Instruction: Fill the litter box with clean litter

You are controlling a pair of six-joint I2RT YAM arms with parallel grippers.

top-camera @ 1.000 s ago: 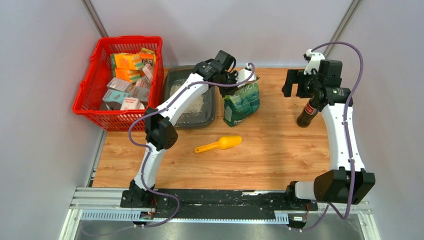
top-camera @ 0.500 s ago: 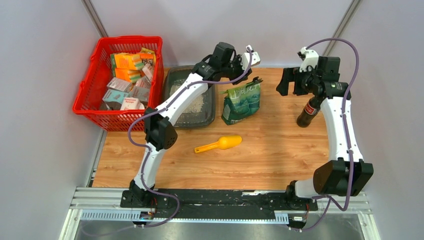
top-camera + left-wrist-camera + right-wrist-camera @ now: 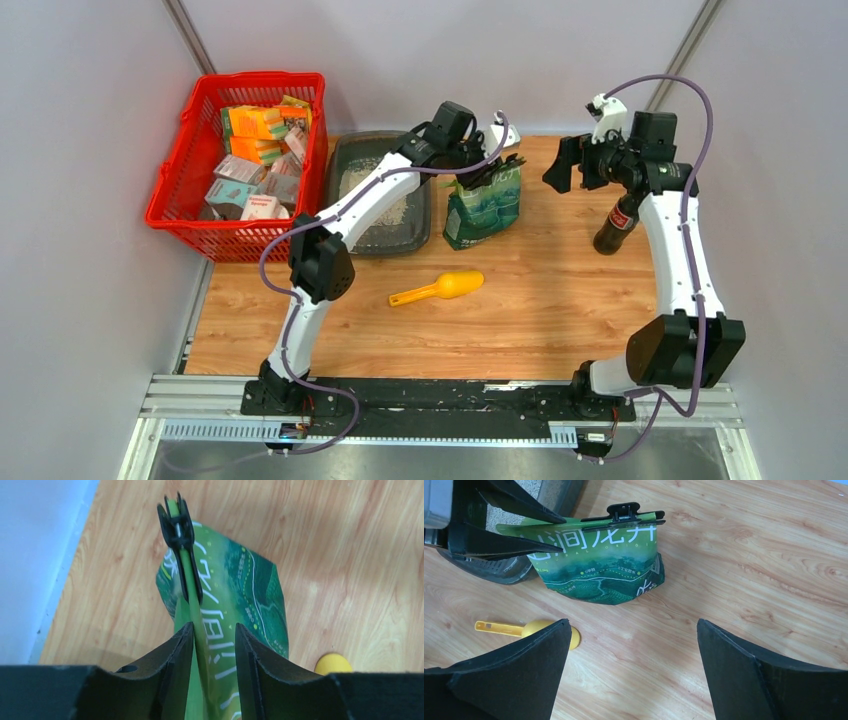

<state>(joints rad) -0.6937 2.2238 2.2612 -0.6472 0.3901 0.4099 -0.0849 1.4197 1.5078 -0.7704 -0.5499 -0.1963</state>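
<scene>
Two fingers of the left gripper [image 3: 212, 627] straddle the folded top edge of the green bag [image 3: 240, 580], one on each side. A narrow gap shows between each finger and the film, so the jaws are parted and not pressed onto the bag. A black binder clip [image 3: 176, 522] pinches the same top edge farther along. The bag stands upright on the wooden table [image 3: 560, 300].

The right gripper [image 3: 633, 622] hangs above the table to the right of the bag, its fingers spread wide and holding nothing. Its wrist view looks down on the bag, the clip and the yellow scoop [image 3: 524, 628]. The scoop lies flat on the near side of the bag, apart from it and touched by neither gripper.

The litter box [image 3: 345, 150] sits at the far left of the table, between the bag and the red basket [image 3: 180, 210], just beside each. The left forearm crosses above it. The clean litter [image 3: 388, 210] shows as a pale granular layer on the floor of the box, partly hidden by that arm.

Cartons [image 3: 255, 125] fill the basket. A dark bottle [image 3: 612, 225] with a red label stands upright near the table's right edge, just beside the right arm.
</scene>
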